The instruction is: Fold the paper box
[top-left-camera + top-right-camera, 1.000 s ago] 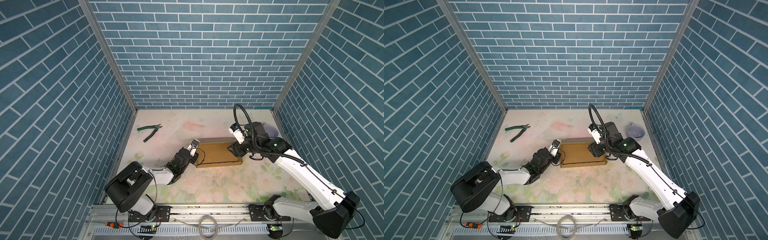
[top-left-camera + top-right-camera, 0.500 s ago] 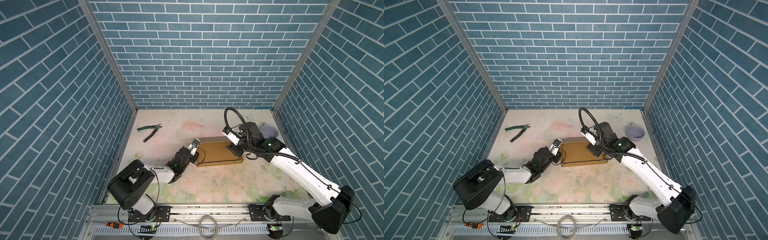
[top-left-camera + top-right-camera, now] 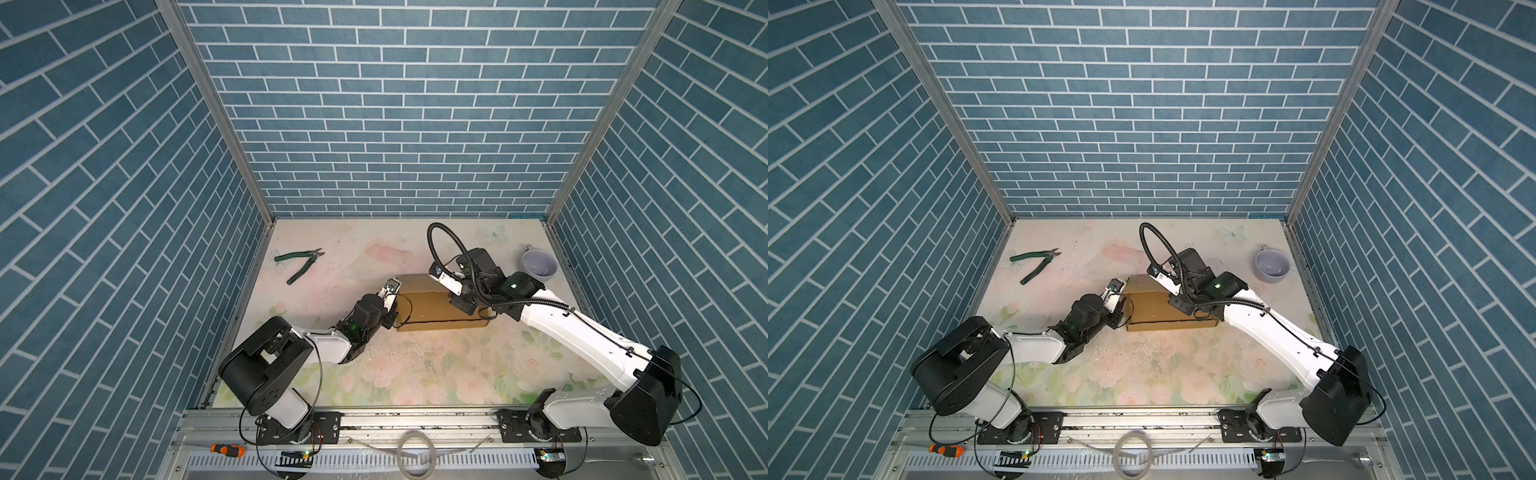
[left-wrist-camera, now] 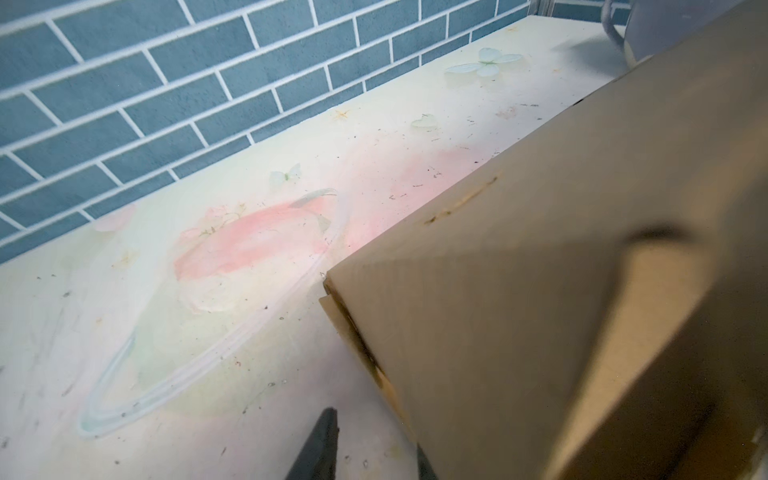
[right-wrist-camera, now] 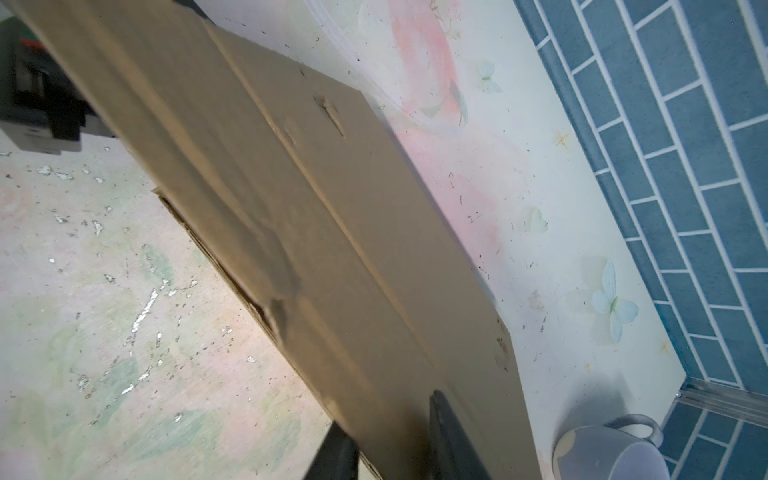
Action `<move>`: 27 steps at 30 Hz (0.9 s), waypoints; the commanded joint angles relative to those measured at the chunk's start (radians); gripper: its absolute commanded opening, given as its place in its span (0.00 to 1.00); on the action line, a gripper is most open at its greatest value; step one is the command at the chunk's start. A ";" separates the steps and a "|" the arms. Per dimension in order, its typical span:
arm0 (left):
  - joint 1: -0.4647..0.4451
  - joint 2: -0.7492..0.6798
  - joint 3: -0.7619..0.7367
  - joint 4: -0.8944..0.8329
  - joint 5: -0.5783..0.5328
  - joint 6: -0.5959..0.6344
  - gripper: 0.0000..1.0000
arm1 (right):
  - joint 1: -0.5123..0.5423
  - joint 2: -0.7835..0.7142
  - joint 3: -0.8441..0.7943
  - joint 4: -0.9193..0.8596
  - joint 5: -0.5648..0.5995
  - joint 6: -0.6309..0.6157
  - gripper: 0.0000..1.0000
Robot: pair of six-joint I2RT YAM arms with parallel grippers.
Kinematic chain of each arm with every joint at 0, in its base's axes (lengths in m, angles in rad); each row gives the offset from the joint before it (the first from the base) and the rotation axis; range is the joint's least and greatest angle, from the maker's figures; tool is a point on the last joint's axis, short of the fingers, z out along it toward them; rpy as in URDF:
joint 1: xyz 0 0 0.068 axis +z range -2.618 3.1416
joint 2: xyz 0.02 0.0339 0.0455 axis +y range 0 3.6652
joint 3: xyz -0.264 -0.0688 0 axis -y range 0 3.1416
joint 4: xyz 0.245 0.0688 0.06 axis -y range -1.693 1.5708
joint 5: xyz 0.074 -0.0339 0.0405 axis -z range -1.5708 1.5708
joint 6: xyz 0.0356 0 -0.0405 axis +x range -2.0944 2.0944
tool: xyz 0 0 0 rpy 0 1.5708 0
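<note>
My left pincer [image 4: 374, 432] is slack, fingers apart at the left end of the paper box [image 3: 428, 307], gripping nothing, left arm [image 3: 324, 345] stretched low. My right pincer [image 5: 386, 409] has cardboard between its fingers near the box's near edge, right arm [image 3: 573, 328] arched over. Clamped or not, can't tell. The box is shallow brown corrugated, lying mid-desk [image 3: 415, 374].

A pale tabletop [image 3: 415, 374] printed with pink and green flowers, evenly lit, is enclosed on three sides by tall blue brick-patterned walls [image 3: 395, 104] with white joints, joined by grey metal corner posts [image 3: 220, 116].
</note>
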 commanded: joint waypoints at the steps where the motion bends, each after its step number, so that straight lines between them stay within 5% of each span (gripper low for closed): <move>1: 0.004 -0.048 -0.024 -0.017 0.067 -0.060 0.40 | 0.005 0.013 -0.034 0.027 0.021 -0.015 0.27; 18: 0.042 -0.370 -0.056 -0.269 0.226 -0.101 0.58 | 0.006 0.031 -0.080 0.050 0.043 -0.038 0.21; 27: 0.047 -0.707 -0.060 -0.492 0.163 -0.138 0.62 | 0.010 0.047 -0.098 0.047 0.025 -0.028 0.21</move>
